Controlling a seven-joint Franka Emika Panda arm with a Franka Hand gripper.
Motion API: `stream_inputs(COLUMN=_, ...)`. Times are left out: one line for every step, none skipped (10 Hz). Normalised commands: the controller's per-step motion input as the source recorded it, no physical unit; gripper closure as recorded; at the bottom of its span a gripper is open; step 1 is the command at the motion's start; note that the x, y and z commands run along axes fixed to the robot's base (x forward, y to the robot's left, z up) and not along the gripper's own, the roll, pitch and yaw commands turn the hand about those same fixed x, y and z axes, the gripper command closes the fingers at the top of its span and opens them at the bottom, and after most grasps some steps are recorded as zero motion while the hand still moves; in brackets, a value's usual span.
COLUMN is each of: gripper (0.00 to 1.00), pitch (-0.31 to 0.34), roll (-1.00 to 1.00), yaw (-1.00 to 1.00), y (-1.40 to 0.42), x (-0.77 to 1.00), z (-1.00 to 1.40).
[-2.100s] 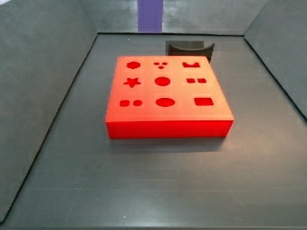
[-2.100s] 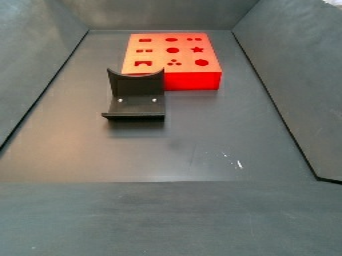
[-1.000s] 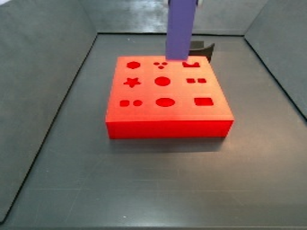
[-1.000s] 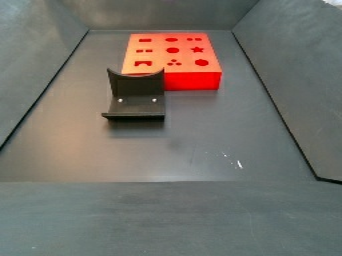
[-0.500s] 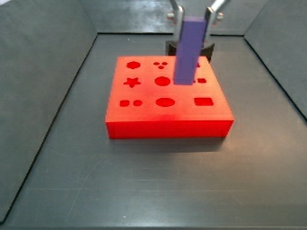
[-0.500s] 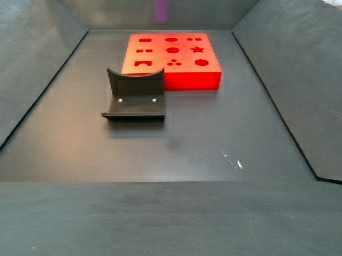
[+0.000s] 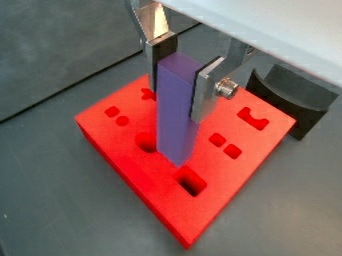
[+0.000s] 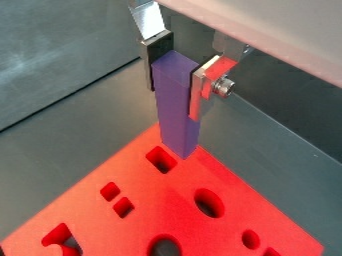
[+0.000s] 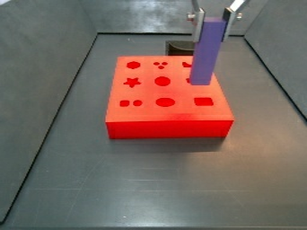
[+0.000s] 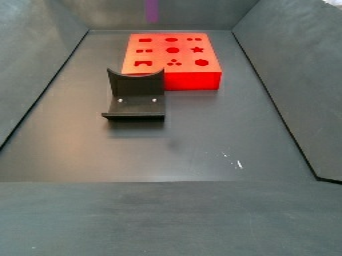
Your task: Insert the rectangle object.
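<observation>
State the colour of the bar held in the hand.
Purple-violet; the bar shows best in a wrist view, clamped upright in the hand.

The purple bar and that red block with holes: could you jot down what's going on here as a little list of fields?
held piece: purple bar, upright, clamped between the hand's two silver fingers
hand position: above the red block, toward its right side in a side view
bar's lower end: over the block, near a rectangular hole in a wrist view; not yet inserted
block: flat, red, many shaped holes
fixture: on the floor, apart from the block
</observation>
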Motion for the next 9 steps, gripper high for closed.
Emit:
stream_inputs(gripper=1.00, pitch=-0.149, roll=0.13, yaw=0.21, y=0.00, x=0.68, z=-0.10)
stream_inputs(gripper=1.00, pitch=-0.179, roll=0.08, yaw=0.21, y=0.00, x=0.65, z=-0.16)
stream_inputs(gripper=1.00, pitch=-0.154, roll=0.17, yaw=0.21, y=0.00, x=0.59, z=-0.25)
stream_inputs(gripper=1.00, pitch=-0.114, roll=0.26, yaw=0.24, y=-0.03, x=0.49, z=-0.34)
stream_inputs(gripper=1.00, pitch=-0.057, roll=0.38, yaw=0.07, y=-0.07, x=0.21, z=-0.36)
stream_inputs(gripper=1.00, pitch=0.000, roll=0.34, yaw=-0.21, y=-0.01, x=-0.14, z=-0.20)
stream_inputs(gripper=1.00, pitch=0.000, roll=0.29, yaw=-0.23, y=0.00, x=-0.21, z=-0.11)
stream_inputs(gripper=1.00, pitch=0.000, roll=0.22, yaw=-0.20, y=0.00, x=-0.18, z=-0.05)
stream_inputs(gripper=1.00, pitch=0.000, roll=0.14, yaw=-0.19, y=0.00, x=-0.22, z=-0.05)
